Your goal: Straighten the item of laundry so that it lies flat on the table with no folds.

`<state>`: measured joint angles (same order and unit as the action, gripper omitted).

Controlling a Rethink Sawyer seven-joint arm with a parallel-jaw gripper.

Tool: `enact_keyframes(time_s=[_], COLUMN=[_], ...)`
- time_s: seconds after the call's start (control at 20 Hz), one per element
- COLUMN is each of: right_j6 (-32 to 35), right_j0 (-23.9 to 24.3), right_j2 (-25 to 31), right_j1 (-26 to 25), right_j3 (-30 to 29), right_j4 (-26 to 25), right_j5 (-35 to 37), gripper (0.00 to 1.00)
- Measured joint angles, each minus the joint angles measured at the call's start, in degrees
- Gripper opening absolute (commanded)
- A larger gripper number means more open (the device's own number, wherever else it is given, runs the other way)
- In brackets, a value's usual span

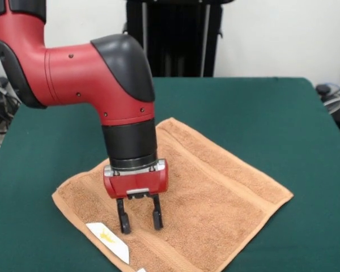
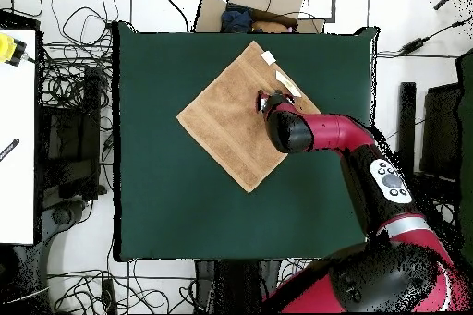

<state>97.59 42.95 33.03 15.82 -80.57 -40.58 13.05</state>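
Rested on towel [image 1: 215, 192] near its 6 o'clock edge on desk [image 1: 283, 113]; jaws [image 1: 140, 220] part-open, empty. Risk: pinching now could bunch flat cloth, creating folds.

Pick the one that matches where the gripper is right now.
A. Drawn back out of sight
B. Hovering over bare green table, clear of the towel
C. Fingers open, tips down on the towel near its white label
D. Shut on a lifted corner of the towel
C: in the front view the gripper stands with its two fingers apart, tips down on the tan towel, beside the white label; no part of the towel is lifted.
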Motion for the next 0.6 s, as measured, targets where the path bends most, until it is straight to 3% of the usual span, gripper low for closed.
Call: enact_keyframes(time_s=[0.3,0.6], right_j6=[0.0,0.0], right_j0=[-0.5,-0.5], right_j2=[-0.32,-0.31], right_j1=[2.54,12.97], right_j3=[-1.18,-6.48], right_j4=[0.13,5.52], right_j5=[0.18,8.29], gripper=[1.0,1.0])
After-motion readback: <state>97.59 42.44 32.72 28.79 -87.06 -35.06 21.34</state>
